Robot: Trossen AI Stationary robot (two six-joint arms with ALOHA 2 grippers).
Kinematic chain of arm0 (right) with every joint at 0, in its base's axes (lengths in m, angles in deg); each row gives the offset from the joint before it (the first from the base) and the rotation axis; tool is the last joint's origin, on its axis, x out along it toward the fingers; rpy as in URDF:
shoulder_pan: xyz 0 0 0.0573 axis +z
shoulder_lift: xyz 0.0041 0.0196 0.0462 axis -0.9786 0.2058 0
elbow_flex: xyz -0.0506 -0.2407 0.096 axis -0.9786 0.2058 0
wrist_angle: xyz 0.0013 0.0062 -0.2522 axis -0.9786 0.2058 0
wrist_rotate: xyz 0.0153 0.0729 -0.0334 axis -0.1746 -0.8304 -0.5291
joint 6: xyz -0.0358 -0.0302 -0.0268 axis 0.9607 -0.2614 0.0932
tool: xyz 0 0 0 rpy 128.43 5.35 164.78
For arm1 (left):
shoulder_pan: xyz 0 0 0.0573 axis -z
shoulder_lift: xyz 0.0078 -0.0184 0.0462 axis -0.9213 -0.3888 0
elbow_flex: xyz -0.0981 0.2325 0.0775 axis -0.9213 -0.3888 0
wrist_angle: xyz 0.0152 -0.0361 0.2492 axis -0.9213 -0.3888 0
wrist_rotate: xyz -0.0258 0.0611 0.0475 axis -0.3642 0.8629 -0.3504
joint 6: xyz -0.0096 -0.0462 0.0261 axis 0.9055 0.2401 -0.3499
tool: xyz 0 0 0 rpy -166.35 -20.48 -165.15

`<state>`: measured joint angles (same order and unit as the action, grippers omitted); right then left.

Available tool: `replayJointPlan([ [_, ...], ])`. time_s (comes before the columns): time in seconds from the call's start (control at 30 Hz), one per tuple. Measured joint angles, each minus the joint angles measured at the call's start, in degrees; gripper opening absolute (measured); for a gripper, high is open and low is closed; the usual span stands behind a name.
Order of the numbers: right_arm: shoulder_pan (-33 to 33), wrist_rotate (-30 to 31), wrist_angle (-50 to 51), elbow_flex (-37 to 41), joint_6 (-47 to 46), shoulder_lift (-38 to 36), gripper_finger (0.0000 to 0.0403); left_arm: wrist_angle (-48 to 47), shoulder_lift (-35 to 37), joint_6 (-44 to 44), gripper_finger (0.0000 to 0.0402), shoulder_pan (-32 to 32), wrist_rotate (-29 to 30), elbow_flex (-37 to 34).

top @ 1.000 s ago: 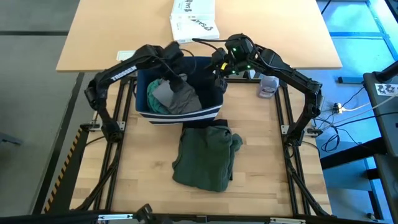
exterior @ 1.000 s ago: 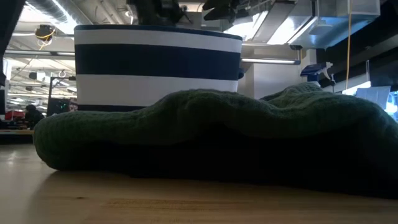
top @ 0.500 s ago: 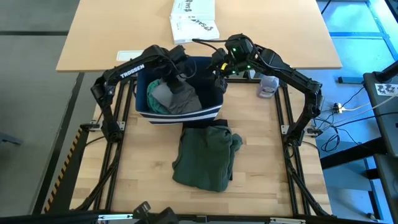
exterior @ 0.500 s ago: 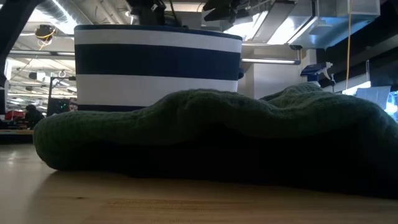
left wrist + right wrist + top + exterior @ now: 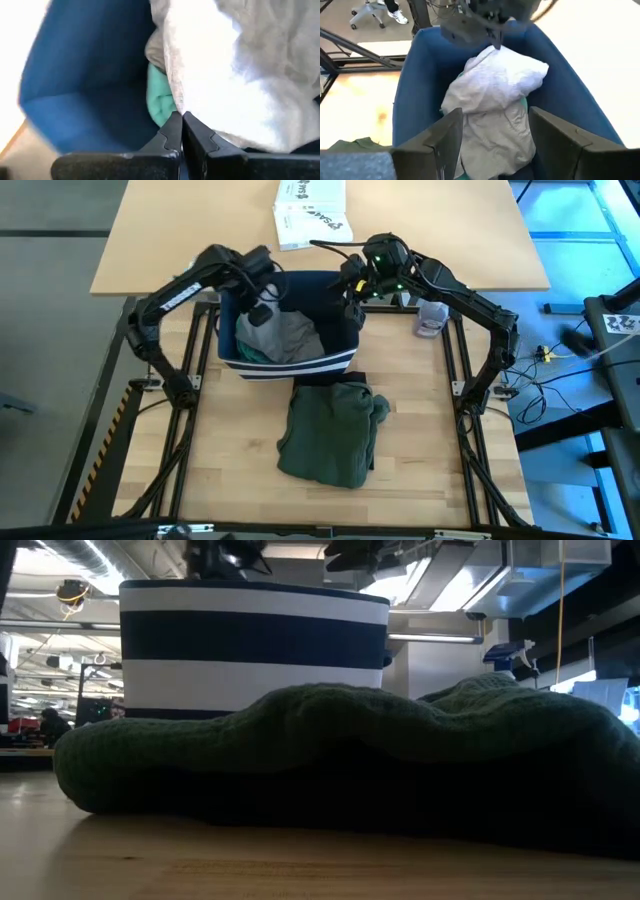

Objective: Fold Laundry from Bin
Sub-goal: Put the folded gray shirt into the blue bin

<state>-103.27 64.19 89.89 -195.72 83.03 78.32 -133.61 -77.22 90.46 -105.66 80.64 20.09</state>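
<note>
The light wooden plank table holds everything. Near its far edge sits the boxy dark navy cloth bin with white stripes around its lower part — seen from table height, the stripes look wide and bold. Right in front of the bin lies a dark green crumpled garment, flat on the wood, its top end touching the bin's front wall. Off to the right side, near the black metal frame, stands a small see-through bottle. Behind this table is a second, smooth tan tabletop — a white printed box lies on it.
</note>
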Motion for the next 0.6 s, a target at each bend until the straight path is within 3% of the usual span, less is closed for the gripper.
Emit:
replayJointPlan([
  [0.13,0.0,0.44,-1.65,-0.07,-0.02,0.78,0.0225,0.19,3.47,2.46,0.0001,-1.05,-1.0,-0.06],
  [0.4,0.75,-0.76,-1.99,-0.04,-0.08,4.99,0.0225,0.38,3.43,4.21,0.0003,-1.8,-3.14,-0.24],
  [0.6,1.57,-1.16,-2.18,-0.04,-0.07,8.97,0.0225,0.39,6.09,4.21,0.005,-1.8,-4.2,-0.24],
])
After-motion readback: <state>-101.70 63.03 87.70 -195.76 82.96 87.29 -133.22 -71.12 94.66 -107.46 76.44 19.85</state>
